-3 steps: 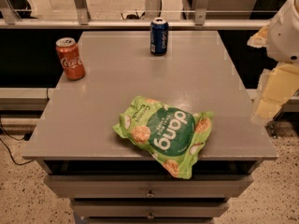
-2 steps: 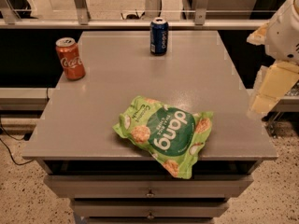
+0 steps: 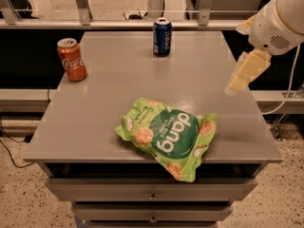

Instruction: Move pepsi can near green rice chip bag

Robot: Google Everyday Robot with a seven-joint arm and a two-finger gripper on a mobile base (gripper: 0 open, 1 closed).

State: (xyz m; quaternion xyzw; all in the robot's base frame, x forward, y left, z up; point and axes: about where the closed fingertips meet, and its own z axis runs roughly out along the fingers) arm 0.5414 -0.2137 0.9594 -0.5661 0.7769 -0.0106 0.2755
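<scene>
The pepsi can (image 3: pixel 162 36), dark blue with a silver top, stands upright at the far middle of the grey table (image 3: pixel 114 94). The green rice chip bag (image 3: pixel 168 136) lies flat near the table's front edge, its lower corner hanging over the edge. My gripper (image 3: pixel 246 72), cream-coloured under a white arm, hangs above the table's right side. It is well to the right of the can and behind and to the right of the bag, touching neither.
A red Coca-Cola can (image 3: pixel 72 59) stands upright near the table's left edge. Drawers (image 3: pixel 152 194) sit under the tabletop. A metal rail (image 3: pixel 118 23) and posts run behind the table. A cable (image 3: pixel 285 99) hangs at the right.
My gripper has moved left and a little up, from beside the table's right edge to above its right side. The cans and the bag have not moved.
</scene>
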